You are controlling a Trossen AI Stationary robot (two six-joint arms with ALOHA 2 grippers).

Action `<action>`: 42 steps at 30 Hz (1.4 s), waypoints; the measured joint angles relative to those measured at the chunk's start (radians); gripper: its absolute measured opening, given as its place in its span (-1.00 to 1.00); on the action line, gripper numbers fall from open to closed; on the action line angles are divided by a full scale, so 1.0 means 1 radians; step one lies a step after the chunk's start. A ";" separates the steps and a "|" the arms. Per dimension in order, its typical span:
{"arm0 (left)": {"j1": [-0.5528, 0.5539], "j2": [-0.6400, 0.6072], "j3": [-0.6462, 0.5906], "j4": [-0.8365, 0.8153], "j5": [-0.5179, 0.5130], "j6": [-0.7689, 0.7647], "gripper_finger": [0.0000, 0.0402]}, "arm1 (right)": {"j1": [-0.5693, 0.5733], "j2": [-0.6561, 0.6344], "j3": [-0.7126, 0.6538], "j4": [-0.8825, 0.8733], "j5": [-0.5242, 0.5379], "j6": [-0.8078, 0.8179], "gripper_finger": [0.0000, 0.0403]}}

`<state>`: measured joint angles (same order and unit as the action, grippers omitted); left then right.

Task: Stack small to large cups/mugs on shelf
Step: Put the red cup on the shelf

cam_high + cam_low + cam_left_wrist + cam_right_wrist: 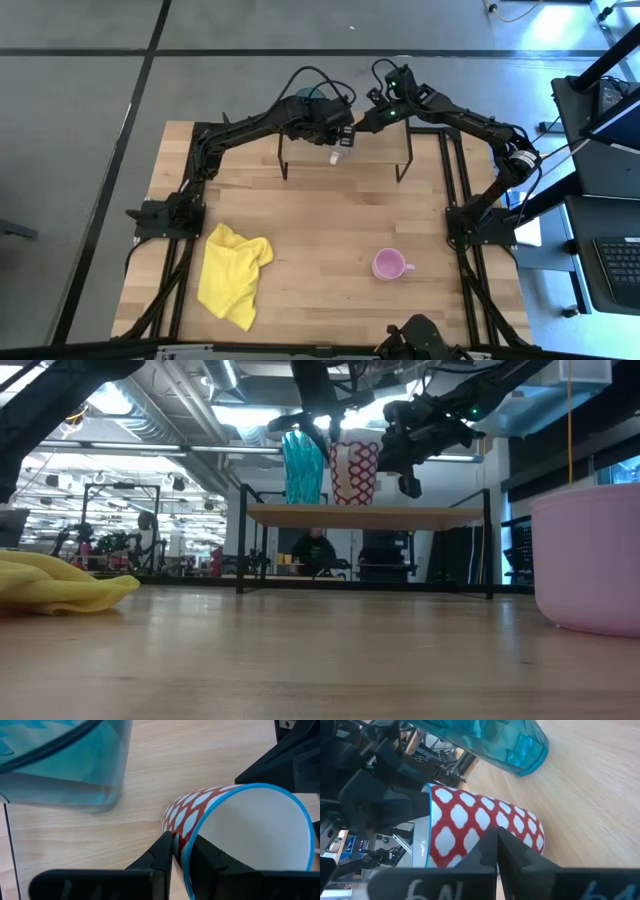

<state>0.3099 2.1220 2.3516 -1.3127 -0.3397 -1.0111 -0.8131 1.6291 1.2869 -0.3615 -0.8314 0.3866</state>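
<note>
A red-and-white patterned cup (352, 472) with a blue rim and white inside stands upright on the shelf (440, 516), right of the tall teal tumbler (302, 468). It has a pale handle facing the front. My left gripper (182, 840) reaches down from above and is shut on the cup's rim. My right gripper (408, 480) is shut and hangs close beside the cup's right side (470, 820); I cannot tell whether it touches. The pink mug (390, 265) stands on the tabletop at the near right, handle toward the right. My left gripper holds the patterned cup by its blue rim (196, 827), with one finger (162, 851) outside on the patterned wall and one finger (210, 857) inside the cup. The fingers come from above, pointing down. The cup is upright, its base at the shelf top.
A crumpled yellow cloth (235, 272) lies on the tabletop at the near left. The shelf's black legs (241, 540) stand on the far middle of the table. Bare wood lies between the cloth and the pink mug.
</note>
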 joint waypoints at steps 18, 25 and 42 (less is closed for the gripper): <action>0.000 0.000 0.000 0.019 -0.024 0.004 -0.78 | 0.000 0.000 0.000 -0.002 0.011 -0.006 -0.98; 0.000 0.000 0.000 0.020 -0.033 0.020 -0.78 | 0.000 0.000 0.000 -0.002 0.011 -0.007 -0.98; 0.000 0.001 0.000 0.020 -0.038 0.020 -0.78 | 0.000 0.000 0.000 -0.002 0.011 -0.016 -0.98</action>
<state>0.3096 2.1231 2.3516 -1.2929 -0.3782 -0.9915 -0.8135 1.6291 1.2869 -0.3637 -0.8200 0.3706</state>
